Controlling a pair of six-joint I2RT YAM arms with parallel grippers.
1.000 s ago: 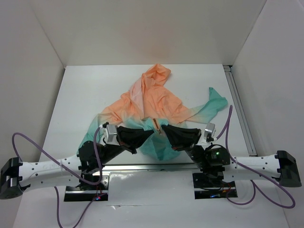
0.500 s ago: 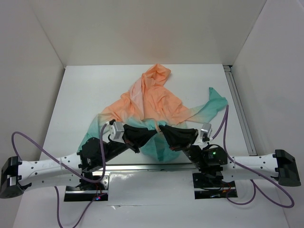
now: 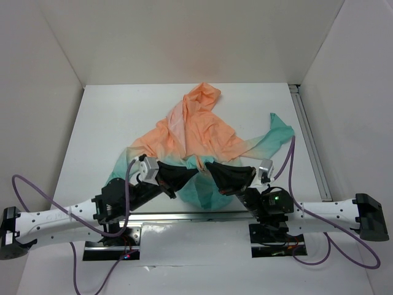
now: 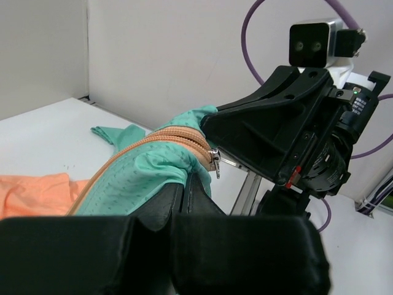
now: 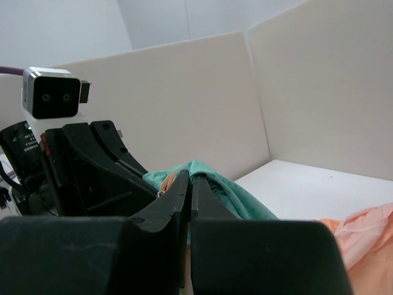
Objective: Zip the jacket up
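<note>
- White tabletop (image 3: pixel 104 110) inside plain pale walls (image 3: pixel 184 37) forms the work area; both arms reach in from its near edge.
- Left claw (image 4: pixel 184 192): jaws pinched narrow on teal cloth at the hem of the jacket (image 3: pixel 202 132), a thin hooded garment fading from peach-orange at hood and shoulders to teal-green at the hem.
- Right claw (image 5: pixel 190 182): jaws closed to a slit, with teal cloth emerging at the tips. Judged to be gripping the hem as well, since the cloth spans raised between the two claws.
- Just above the left claw tips runs the orange zipper tape (image 4: pixel 147 142). Its small metal slider (image 4: pixel 215 161) hangs at the end nearest the right claw. Whether the teeth along the tape are meshed cannot be told.
- Change over the last second: the left claw has shifted toward the right claw, and the left arm's rear links have swung outward and lower. The right claw edged inward, then held. The orange strip that showed between the claws in the overhead view is still visible.
- Beyond both claws, the orange body, hood and far teal sleeve lie as before.
- Meaning: the claws are set up at the hem end of the zip with the slider between them. The pull toward the collar does not appear to have begun.
</note>
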